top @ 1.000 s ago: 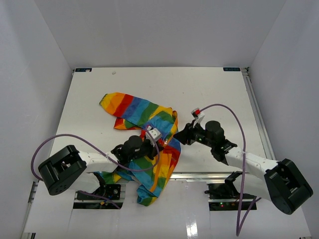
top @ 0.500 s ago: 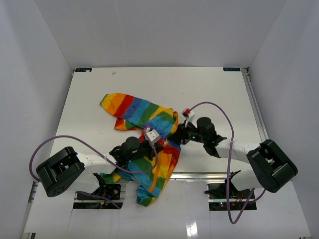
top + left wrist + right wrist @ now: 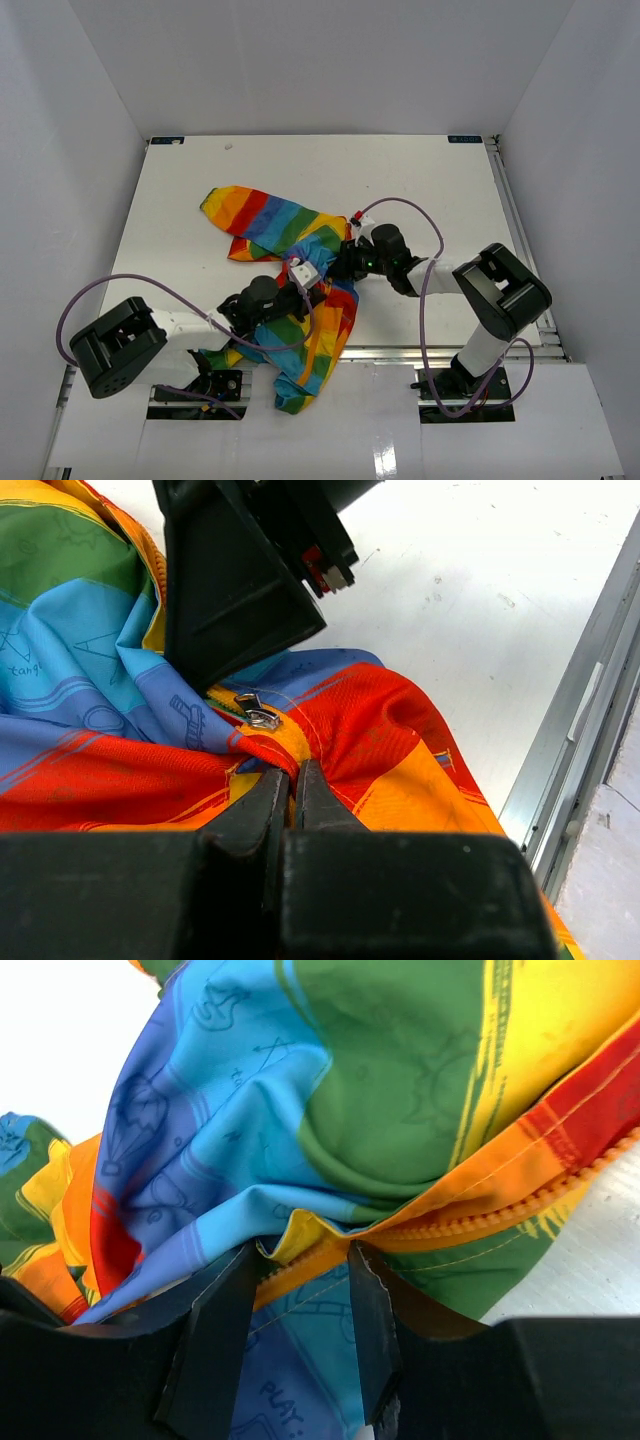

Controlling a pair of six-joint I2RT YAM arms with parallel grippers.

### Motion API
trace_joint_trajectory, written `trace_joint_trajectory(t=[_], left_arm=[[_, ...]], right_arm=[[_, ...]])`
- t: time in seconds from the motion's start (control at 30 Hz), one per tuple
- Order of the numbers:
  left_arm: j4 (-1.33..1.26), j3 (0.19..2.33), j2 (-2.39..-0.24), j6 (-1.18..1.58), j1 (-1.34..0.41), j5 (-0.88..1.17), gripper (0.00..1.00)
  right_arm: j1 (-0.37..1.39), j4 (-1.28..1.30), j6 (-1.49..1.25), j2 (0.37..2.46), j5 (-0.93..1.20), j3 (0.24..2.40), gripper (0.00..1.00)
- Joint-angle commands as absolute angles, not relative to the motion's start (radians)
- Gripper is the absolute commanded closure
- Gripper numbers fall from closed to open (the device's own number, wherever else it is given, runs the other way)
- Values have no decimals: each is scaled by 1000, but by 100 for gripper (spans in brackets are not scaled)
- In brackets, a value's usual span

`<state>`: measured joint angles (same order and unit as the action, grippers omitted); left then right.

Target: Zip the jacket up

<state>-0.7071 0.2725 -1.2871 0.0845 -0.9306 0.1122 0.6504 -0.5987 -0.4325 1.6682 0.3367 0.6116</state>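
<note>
The rainbow-striped jacket point(image 3: 285, 232) lies crumpled on the white table, its lower part hanging over the near edge. My left gripper point(image 3: 316, 291) is shut on a fold of its red and orange fabric point(image 3: 350, 720). A small metal zipper pull point(image 3: 262, 716) sits just beyond the left fingertips point(image 3: 268, 792). My right gripper point(image 3: 343, 264) is open at the jacket's right edge. In the right wrist view its fingers point(image 3: 216, 1325) straddle the orange zipper tape point(image 3: 470, 1218) without closing on it. The right gripper's black body point(image 3: 228, 585) shows close above the pull.
A metal rail point(image 3: 420, 352) runs along the table's near edge, also in the left wrist view point(image 3: 580, 730). Purple cables point(image 3: 410, 212) loop over both arms. White walls enclose the table point(image 3: 420, 180) on three sides.
My right gripper has moved left from the bare table onto the jacket's right edge, close to the left gripper. The left gripper has kept its hold and hardly moved.
</note>
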Motion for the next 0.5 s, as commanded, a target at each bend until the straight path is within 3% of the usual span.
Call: trace_joint_trajectory(t=[0.0,0.2,0.47], left_arm=[[-764,260,-1210,69,-937,165,100],[-833,212,-1158,61,-937,172,100],[-752,238,-1122,63,-937,216,100]], right_arm=[[644,-484,-437,1671,184,684,53],[644,-316,-446,1658,69,742,53],[644,-343,-382,1605,214,677,54]])
